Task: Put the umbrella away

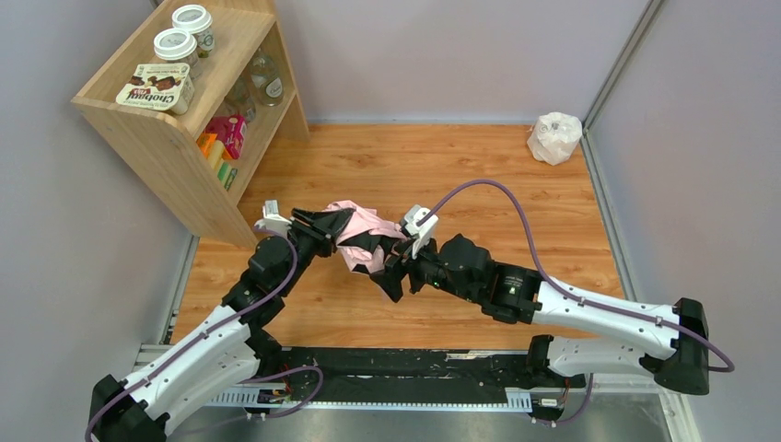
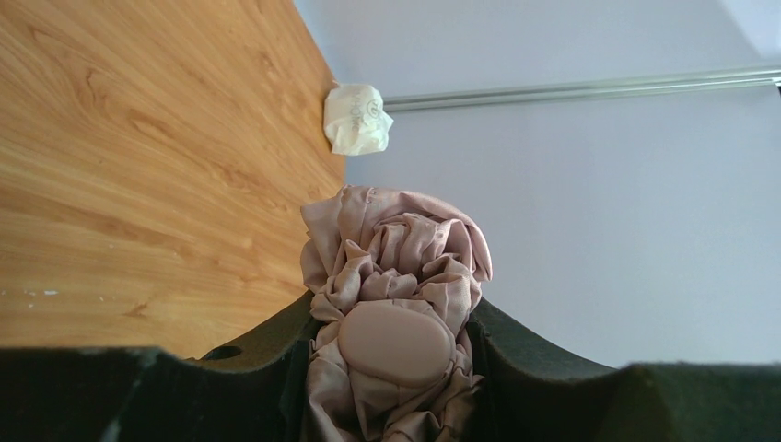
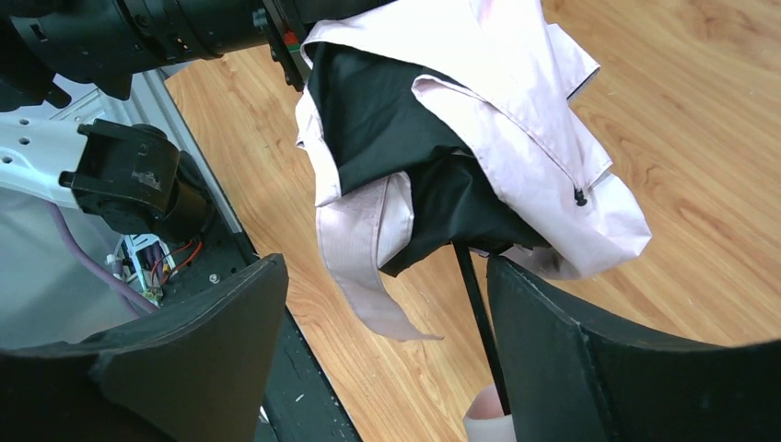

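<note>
Holding the pale pink fabric folding umbrella (image 1: 357,235) up over the middle of the light wooden table (image 1: 479,175), the left gripper (image 1: 318,228) had its black fingers pressed into the bunched canopy from both sides. Its wrist view showed crumpled pink cloth and a smooth oval pink cap (image 2: 394,343) filling the gap between them. The right gripper (image 1: 405,247) sat just to the right of the bundle with its jaws spread wide, gripping nothing. In its own wrist view the thin black shaft (image 3: 474,304) ran down between the fingers, nearer one of them, and the small pink handle (image 3: 488,419) peeked in at the bottom edge. Whether the shaft touched that finger could not be told. Loose flaps of pink cloth with black lining hung from the bundle.

The step in hand looked like collapsing the shaft and tidying the canopy. Doing it well probably called for a firm left pinch, so the bundle would not slide. The right jaws would then need to close squarely on the handle and push along the shaft's own line, since so thin a shaft could bend or jam under a sideways load. The hanging flaps might snag. The tall wooden shelf unit (image 1: 184,138) at the far left and the small white plastic bag (image 1: 554,136) at the far right stood well apart from the work.
</note>
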Available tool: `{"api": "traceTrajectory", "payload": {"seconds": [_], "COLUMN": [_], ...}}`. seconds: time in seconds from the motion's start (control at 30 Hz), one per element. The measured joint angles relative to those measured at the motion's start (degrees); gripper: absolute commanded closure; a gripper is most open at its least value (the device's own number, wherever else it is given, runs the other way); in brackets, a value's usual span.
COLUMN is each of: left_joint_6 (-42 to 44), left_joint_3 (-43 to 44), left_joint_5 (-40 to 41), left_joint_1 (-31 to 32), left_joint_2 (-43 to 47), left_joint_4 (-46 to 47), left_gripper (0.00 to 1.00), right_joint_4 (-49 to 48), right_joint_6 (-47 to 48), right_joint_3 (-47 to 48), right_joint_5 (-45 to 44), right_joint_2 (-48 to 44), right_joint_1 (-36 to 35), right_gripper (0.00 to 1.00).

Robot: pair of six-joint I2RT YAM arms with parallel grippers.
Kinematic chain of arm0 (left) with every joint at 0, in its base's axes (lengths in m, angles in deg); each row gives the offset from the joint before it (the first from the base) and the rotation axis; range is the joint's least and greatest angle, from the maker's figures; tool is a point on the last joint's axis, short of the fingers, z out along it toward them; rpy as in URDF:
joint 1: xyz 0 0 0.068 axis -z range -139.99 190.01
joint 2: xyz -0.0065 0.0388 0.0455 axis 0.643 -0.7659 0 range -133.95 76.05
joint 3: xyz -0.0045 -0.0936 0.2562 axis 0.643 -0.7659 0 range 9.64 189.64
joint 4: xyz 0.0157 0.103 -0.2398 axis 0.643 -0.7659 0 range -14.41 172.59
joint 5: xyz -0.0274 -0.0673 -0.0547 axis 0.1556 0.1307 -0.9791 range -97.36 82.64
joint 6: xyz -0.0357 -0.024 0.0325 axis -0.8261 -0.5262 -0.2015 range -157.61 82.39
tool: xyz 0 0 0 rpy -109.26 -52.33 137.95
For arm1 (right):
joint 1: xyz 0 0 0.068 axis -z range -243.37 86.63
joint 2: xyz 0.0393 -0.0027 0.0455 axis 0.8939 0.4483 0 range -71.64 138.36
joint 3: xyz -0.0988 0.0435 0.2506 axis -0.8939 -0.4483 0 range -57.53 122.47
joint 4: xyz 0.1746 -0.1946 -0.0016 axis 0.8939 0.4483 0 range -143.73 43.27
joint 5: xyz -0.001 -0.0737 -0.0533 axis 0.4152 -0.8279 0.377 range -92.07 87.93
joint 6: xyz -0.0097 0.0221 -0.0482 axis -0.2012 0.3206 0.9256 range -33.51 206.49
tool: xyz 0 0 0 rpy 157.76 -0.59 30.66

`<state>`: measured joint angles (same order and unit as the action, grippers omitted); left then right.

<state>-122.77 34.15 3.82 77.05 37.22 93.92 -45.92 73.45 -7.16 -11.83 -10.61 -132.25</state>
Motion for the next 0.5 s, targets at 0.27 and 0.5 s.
{"api": "traceTrajectory", "payload": {"seconds": [0.27,0.5], "left_joint_6": [0.4,2.0], "left_joint_3": [0.5,2.6], "left_joint_5": [0.5,-0.9], "left_joint_1": [0.0,0.0], "left_joint_2": [0.2,0.8], "left_joint_4": [-1.3,-9.4], "left_gripper": [1.00,1.00], "right_joint_4": [5.8,13.1], "right_joint_6": [2.3,6.0], "right_joint_3": [2.3,10.5], "right_joint_5": [-2.3,3.1], "right_joint_2": [-1.0,2.9], "right_joint_1": [-0.3,3.8], "right_gripper": [0.00,0.00]}}
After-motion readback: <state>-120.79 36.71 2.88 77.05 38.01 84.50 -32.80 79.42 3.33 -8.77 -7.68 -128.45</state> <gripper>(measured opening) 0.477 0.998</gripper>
